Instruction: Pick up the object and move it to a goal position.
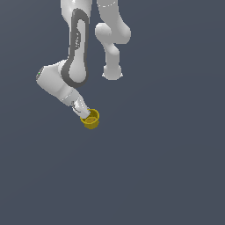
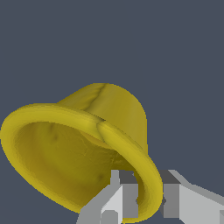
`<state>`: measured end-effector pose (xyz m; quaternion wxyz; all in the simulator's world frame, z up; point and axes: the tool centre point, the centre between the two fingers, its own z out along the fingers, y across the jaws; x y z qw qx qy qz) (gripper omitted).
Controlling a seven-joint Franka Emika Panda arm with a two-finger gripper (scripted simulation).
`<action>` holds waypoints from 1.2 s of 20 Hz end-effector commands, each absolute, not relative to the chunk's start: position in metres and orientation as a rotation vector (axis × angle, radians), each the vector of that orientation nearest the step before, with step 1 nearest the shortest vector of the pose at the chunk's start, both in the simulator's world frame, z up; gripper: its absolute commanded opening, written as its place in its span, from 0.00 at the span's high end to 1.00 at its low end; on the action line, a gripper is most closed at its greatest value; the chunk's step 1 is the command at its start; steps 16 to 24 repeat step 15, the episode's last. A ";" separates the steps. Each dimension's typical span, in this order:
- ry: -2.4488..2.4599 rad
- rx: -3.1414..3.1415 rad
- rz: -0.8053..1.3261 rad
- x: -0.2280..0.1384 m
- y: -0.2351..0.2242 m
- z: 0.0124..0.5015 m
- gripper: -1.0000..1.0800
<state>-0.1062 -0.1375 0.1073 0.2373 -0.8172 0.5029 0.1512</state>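
The yellow cup [image 1: 91, 119] is a small container with a round rim and tapered body, held in the air below the white arm in the exterior view. My gripper [image 1: 88, 114] is shut on its rim, one finger inside the cup and one outside. In the wrist view the cup [image 2: 78, 148] fills about a third of the picture, its opening turned toward the camera. My gripper [image 2: 148, 201] clamps the rim's wall, with one finger [image 2: 116, 203] inside the cup and the other outside.
The white arm [image 1: 77, 48] reaches down from the top of the exterior view, its base column [image 1: 113, 39] behind it. The background is plain dark grey-blue with nothing else in it.
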 end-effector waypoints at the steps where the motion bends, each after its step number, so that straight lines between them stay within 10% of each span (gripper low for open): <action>1: 1.377 -2.241 0.412 -0.117 -0.167 0.115 1.00; 24: 1.376 -2.245 0.411 -0.144 -0.250 0.132 1.00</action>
